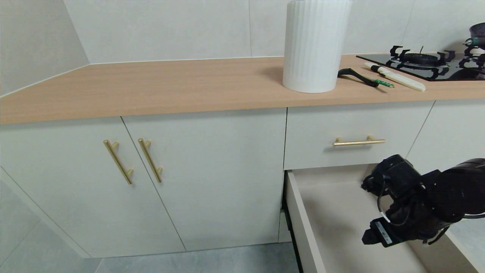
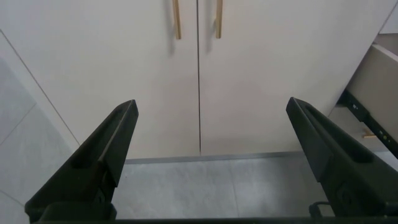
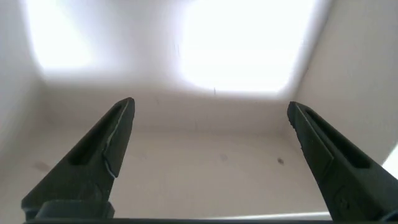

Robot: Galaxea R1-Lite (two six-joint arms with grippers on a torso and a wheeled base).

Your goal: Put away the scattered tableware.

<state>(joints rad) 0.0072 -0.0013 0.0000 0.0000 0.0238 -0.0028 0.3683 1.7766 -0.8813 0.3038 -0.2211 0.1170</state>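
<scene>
On the wooden countertop (image 1: pixel 151 87) we see the scattered tableware. It lies between a tall white ribbed container (image 1: pixel 314 45) and the black hob (image 1: pixel 420 60). A black-handled utensil (image 1: pixel 358 77) lies just beside the foot of the container. A thin green-striped piece (image 1: pixel 383 82) lies at its far end, and we cannot tell if the two are joined. A long cream-coloured utensil (image 1: pixel 398 77) lies next to them, nearer to the hob.

Under the countertop, below a closed drawer (image 1: pixel 359 142) with a golden handle, the lower drawer (image 1: pixel 299 216) is pulled out. The right arm (image 1: pixel 435 201) hangs above its inside. The right gripper (image 3: pixel 210 106) looks into this pale drawer; its jaws stand wide apart and nothing is between them.

The left gripper (image 2: pixel 211 104) is low in front of the two cabinet doors (image 2: pixel 124 62), which are closed, with their golden handles (image 2: pixel 176 18) side by side. Its jaws are also spread wide and hold nothing. The side of the pulled-out drawer shows beside it.
</scene>
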